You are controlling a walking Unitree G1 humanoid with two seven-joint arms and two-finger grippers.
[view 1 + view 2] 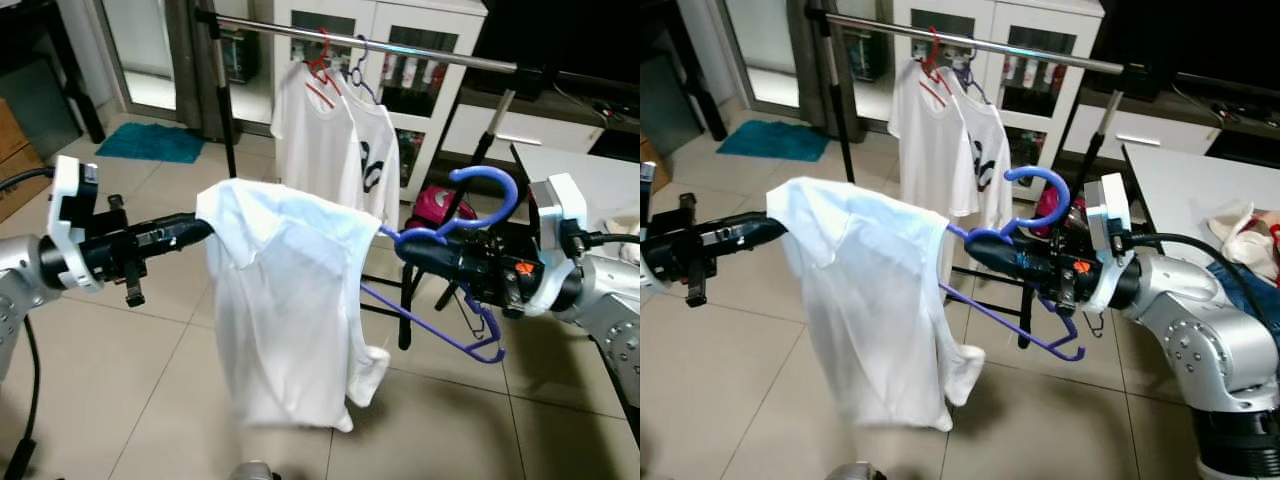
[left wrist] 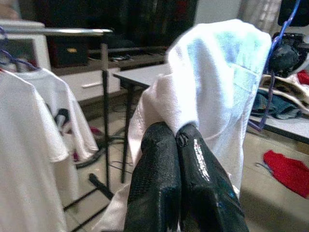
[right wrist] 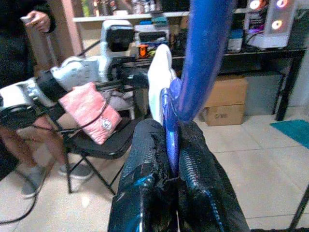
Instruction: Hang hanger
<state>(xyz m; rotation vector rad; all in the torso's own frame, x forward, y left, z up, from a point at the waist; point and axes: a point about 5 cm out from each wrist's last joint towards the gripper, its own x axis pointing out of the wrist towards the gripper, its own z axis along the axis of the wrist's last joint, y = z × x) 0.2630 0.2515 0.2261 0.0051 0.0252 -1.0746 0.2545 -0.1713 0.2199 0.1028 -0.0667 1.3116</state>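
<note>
In the middle of the left eye view a white shirt hangs on a purple hanger, well above the tiled floor. The right gripper, coming in from the right side of the frame, has its two black fingers pressed together on the hanger just below the hook (the right wrist view shows the purple bar squeezed between them). The hook curves upward above this gripper, and the lower bar of the hanger slopes down toward the lower right. The left gripper, coming from the left side, is closed on the other shoulder of the shirt; in the left wrist view its fingers pinch the white cloth. Across the top of the frame runs a metal clothes rail, well behind the held shirt. Two other white shirts already hang on it, one on a red hanger.
</note>
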